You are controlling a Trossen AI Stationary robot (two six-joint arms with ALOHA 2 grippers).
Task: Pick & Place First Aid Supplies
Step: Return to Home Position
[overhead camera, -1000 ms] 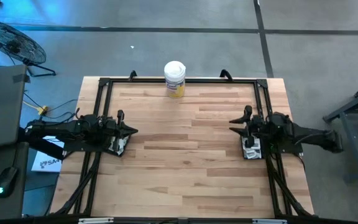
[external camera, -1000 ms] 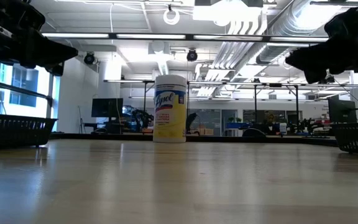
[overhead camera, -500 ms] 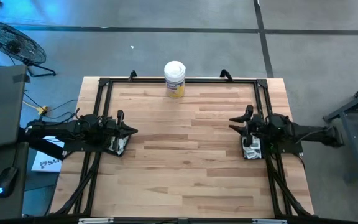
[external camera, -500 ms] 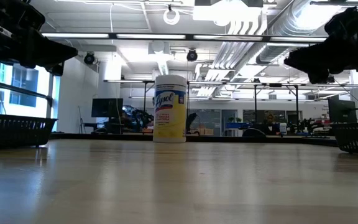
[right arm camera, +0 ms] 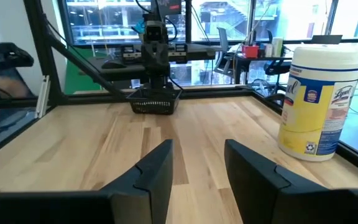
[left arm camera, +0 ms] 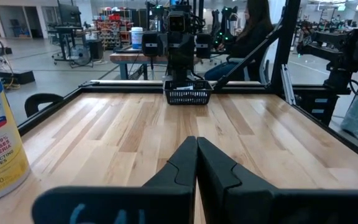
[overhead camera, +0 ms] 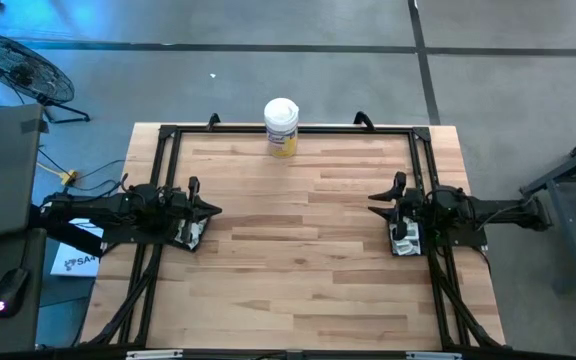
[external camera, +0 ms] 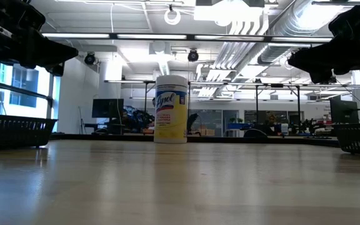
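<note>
No packets, strips or white squares show plainly on the table. My left gripper hangs above the table's left side, shut and empty; its fingers meet in the left wrist view. My right gripper hangs above the table's right side, open and empty, with a clear gap in the right wrist view. A small black mesh basket stands under each arm: one on the right and one on the left. Both baskets hold something white, partly hidden by the arms.
A white-lidded, yellow-labelled canister stands upright at the middle of the table's far edge. A black frame runs round the wooden top. The wood between the two arms is bare. A person sits in the room beyond the table.
My right arm has swung a little behind its wrist, and its gripper stays almost where it was.
</note>
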